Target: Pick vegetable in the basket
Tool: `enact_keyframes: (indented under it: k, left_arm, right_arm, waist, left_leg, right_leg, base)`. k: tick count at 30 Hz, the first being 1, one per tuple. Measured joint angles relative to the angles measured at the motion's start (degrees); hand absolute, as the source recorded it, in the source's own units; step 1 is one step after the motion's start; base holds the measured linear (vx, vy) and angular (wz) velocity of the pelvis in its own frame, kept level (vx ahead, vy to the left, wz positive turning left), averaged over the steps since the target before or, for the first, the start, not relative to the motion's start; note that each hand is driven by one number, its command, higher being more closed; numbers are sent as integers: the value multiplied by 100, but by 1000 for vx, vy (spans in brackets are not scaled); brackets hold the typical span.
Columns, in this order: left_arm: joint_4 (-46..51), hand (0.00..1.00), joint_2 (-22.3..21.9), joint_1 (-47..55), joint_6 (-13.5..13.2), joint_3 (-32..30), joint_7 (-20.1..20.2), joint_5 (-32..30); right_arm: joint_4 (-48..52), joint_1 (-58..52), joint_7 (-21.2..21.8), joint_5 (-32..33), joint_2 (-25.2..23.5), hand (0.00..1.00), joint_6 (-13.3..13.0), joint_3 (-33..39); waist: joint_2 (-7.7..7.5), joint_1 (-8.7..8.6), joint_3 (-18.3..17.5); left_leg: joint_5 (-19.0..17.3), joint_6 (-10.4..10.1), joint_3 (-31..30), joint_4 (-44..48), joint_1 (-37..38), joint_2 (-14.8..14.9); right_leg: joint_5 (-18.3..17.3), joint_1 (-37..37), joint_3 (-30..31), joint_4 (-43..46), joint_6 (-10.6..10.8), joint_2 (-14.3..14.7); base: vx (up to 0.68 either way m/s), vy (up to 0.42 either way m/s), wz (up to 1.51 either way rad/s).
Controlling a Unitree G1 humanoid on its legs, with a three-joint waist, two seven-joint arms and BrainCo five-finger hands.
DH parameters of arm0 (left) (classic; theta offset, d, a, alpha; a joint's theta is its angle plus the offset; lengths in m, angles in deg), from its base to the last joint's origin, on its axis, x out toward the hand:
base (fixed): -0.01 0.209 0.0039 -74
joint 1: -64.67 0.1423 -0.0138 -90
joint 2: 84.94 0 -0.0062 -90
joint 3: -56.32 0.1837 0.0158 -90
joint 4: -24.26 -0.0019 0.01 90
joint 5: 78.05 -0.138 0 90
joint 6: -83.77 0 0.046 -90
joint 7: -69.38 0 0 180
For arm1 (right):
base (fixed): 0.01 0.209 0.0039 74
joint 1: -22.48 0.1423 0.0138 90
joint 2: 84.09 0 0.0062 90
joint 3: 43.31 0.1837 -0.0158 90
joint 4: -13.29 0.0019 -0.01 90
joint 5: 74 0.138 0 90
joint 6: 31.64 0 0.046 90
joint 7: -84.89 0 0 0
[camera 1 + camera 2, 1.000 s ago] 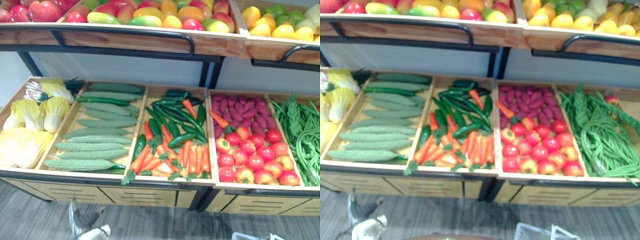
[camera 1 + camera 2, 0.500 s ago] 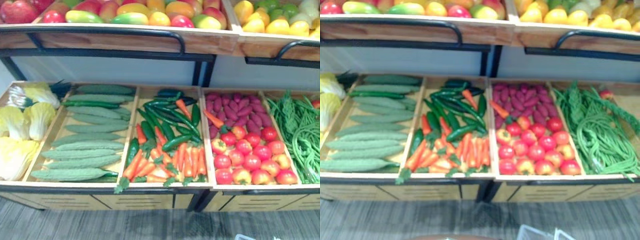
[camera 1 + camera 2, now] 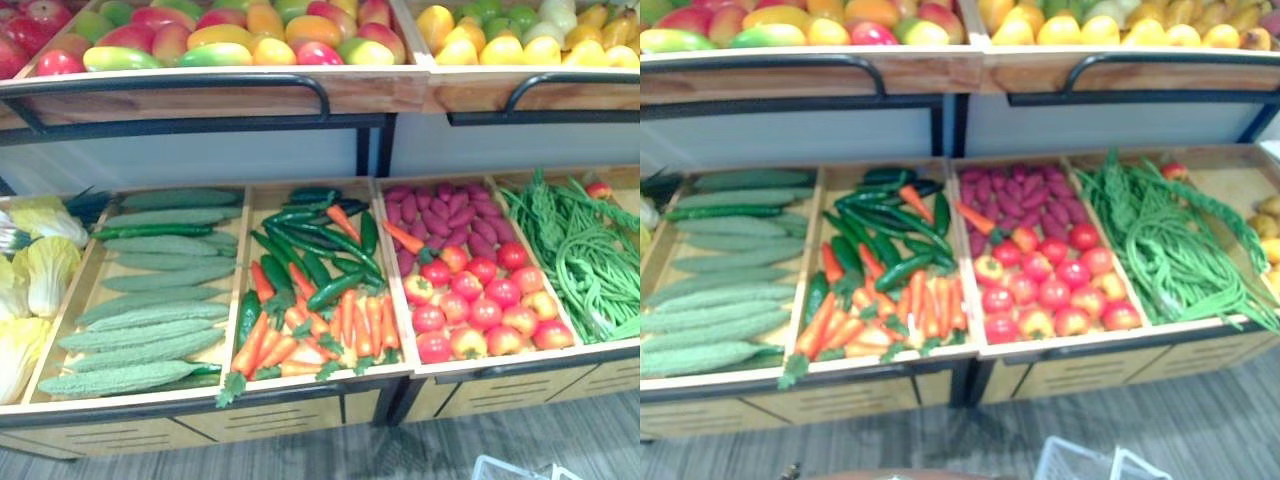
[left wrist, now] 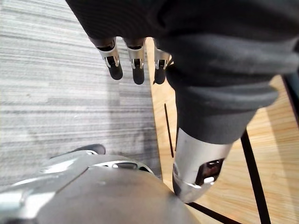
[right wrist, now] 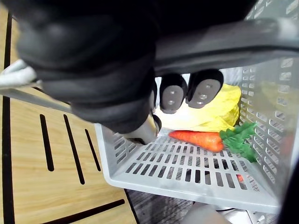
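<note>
The right hand (image 5: 174, 93) grips the handle (image 5: 233, 42) of the basket (image 5: 187, 179), a carrot (image 5: 196, 139) lying inside. The left hand (image 4: 135, 58) hangs loose and empty over the floor (image 4: 56, 93).

Orange carrots (image 3: 300, 340) with green tops, dark green peppers (image 3: 335, 289). Gourds (image 3: 140, 335) pale green and bumpy. Tomatoes (image 3: 485, 312) red, some yellow. Sweet potatoes (image 3: 450, 215) purple. Beans (image 3: 590, 260) bright green. Slotted basket (image 5: 187, 175) light grey, its carrot (image 5: 196, 139) orange, its cabbage (image 5: 224, 109) yellow. Floor (image 4: 56, 84) grey, streaked.
</note>
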Motion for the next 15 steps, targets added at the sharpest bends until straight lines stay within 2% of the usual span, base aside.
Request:
enact_keyframes:
  k: [1,2,4,5,6,7,8,9,10,12,14,15]
  left_arm:
    - [-14,0,25,-10,-8,48,13,-5]
    - [-148,0,105,-61,-19,171,27,-14]
    - [-224,0,149,-138,-8,227,19,-17]
    - [-219,0,159,-202,-6,302,11,-23]
    - [-204,0,158,-265,-6,386,2,-25]
    - [-154,0,124,-296,-49,522,9,-37]
    - [-87,0,135,-356,-91,572,30,-41]
    - [-15,0,167,-354,-121,613,49,-68]
    - [-12,0,166,-327,-118,613,51,-68]
    - [27,0,167,-237,-104,655,62,-8]
    - [16,0,171,-171,-96,662,69,50]
    - [11,0,175,-145,-92,664,77,200]
  right_arm:
    - [62,1,23,0,-8,100,-2,45]
    - [183,20,50,0,-64,100,-75,96]
    - [324,83,41,3,-132,100,-132,72]
    - [430,56,41,30,-189,100,-173,-26]
    - [518,25,39,144,-229,100,-179,-112]
    - [525,69,48,154,-221,100,-175,-266]
    - [497,77,66,181,-272,100,-155,-325]
    - [394,12,42,208,-351,100,-120,-352]
    - [334,-4,7,241,-353,100,-113,-366]
    - [244,-101,14,349,-362,100,6,-437]
    - [230,-103,-13,353,-358,100,19,-474]
    - [238,-77,-38,352,-329,100,22,-474]
  waist:
    - [30,-42,20]
    - [58,-54,44]
    - [125,-56,149]
    - [178,-73,233]
    - [190,-74,258]
    - [262,-82,292]
    - [192,-78,369]
    - [159,-57,416]
    - [162,-62,414]
    - [168,-46,415]
    - [161,-48,413]
    - [124,-46,423]
  left_leg:
    - [-100,30,23,190,-74,36]
    - [-266,60,297,365,-129,139]
    - [-372,85,721,411,-101,355]
    - [-417,120,1014,424,-80,505]
    - [-366,227,1316,354,-78,517]
    - [-235,397,1712,200,-83,648]
    - [-145,434,1918,78,-7,632]
    - [-18,478,2218,-101,143,628]
    - [29,510,2355,-164,194,639]
    - [185,539,2945,-335,330,644]
    - [244,511,3448,-276,361,721]
    - [277,482,3770,-136,382,829]
  right_leg:
    - [16,-57,111,52,24,21]
    - [207,-293,513,148,41,120]
    - [733,-561,895,124,-98,340]
    - [1327,-669,963,-139,-163,489]
    - [1946,-718,959,-628,-152,551]
    - [1997,-773,499,-615,-294,503]
    - [1444,-876,-161,82,-669,373]
    - [858,-823,-913,891,-863,194]
    - [677,-742,-1149,1171,-936,127]
    - [287,-446,-1712,1964,-950,-234]
    - [235,-333,-1943,2118,-930,-545]
    - [156,-379,-2041,1896,-787,-581]
  base:
    - [-40,118,-81]
    - [-60,125,-122]
    - [-143,135,-142]
    - [-258,207,-135]
    - [-289,224,-159]
    - [-227,167,-132]
    - [-184,148,-134]
    - [-104,103,-97]
    - [-115,103,-106]
    - [-129,18,-114]
    - [-118,-118,-143]
    - [-113,-204,-157]
